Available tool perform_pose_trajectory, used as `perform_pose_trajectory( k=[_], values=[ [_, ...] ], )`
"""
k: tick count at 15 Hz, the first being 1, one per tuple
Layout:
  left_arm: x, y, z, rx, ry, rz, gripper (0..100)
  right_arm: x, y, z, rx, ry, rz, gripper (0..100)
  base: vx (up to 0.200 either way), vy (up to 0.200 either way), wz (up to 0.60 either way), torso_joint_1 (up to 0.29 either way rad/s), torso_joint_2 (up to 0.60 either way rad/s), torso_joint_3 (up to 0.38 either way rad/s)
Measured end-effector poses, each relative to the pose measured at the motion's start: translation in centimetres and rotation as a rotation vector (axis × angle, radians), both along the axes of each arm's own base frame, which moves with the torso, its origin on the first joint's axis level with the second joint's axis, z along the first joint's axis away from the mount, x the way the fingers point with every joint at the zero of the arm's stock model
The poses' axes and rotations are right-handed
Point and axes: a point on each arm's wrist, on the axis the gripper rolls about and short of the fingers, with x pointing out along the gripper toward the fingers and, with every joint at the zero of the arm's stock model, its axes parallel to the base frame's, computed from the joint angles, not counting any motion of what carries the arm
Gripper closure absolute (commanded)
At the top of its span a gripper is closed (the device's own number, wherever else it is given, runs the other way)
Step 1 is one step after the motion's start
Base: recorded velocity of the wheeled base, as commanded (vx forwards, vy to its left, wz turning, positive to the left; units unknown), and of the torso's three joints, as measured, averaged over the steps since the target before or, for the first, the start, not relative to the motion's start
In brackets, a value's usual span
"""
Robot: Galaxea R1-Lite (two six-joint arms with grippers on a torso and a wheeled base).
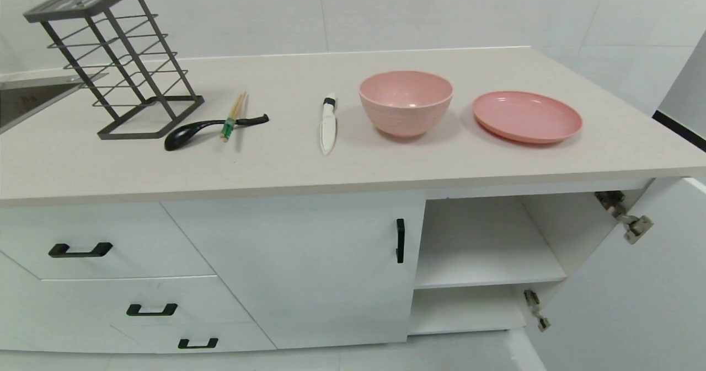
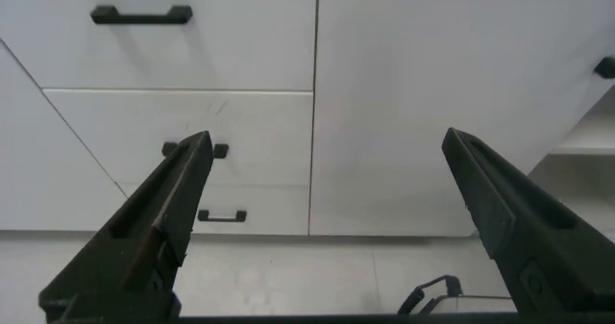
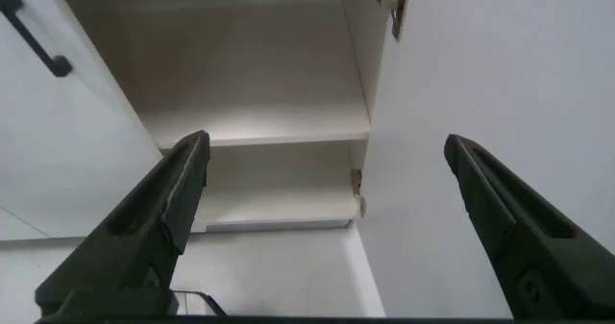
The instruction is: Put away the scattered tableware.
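On the pale countertop [image 1: 287, 167] lie a pink bowl [image 1: 406, 102], a pink plate [image 1: 527, 116] to its right, a white knife [image 1: 328, 123], a black spoon [image 1: 207, 129] and a pair of chopsticks [image 1: 233, 116] resting across the spoon's handle. My left gripper [image 2: 322, 151] stands open low in front of the white drawers [image 2: 183, 122], holding nothing. My right gripper [image 3: 322, 151] is open too, facing the open cupboard's shelves [image 3: 259, 137], with nothing between its fingers.
A dark wire rack [image 1: 118, 57] stands at the counter's back left beside a sink [image 1: 27, 98]. Below, the right cupboard door [image 1: 634, 283] hangs open, showing two bare shelves [image 1: 485, 261]. Drawers with black handles [image 1: 80, 249] fill the left side.
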Motion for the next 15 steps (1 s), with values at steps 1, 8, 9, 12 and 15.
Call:
perform_pose_trajectory(
  k=[1, 8, 9, 12, 15],
  values=[
    [0.00, 0.00, -0.01, -0.001, 0.001, 0.001, 0, 0.00, 0.00, 0.00, 0.000, 0.000, 0.000, 0, 0.000, 0.000, 0.00, 0.198, -0.48, -0.212],
    [0.00, 0.01, 0.00, -0.006, 0.000, 0.007, 0, 0.00, 0.00, 0.00, 0.000, 0.000, 0.000, 0, 0.000, 0.000, 0.00, 0.251, -0.49, -0.230],
    [0.00, 0.01, 0.00, -0.006, 0.000, 0.006, 0, 0.00, 0.00, 0.00, 0.000, 0.000, 0.000, 0, 0.000, 0.000, 0.00, 0.290, -0.51, -0.242],
    [0.00, 0.02, 0.01, -0.006, 0.000, 0.007, 0, 0.00, 0.00, 0.00, -0.001, 0.000, 0.000, 0, 0.000, 0.000, 0.00, 0.277, -0.51, -0.248],
    [0.00, 0.02, 0.00, -0.006, 0.001, 0.007, 0, 0.00, 0.00, 0.00, -0.003, 0.000, 0.000, 0, 0.000, 0.000, 0.00, 0.282, -0.54, -0.260]
  ],
)
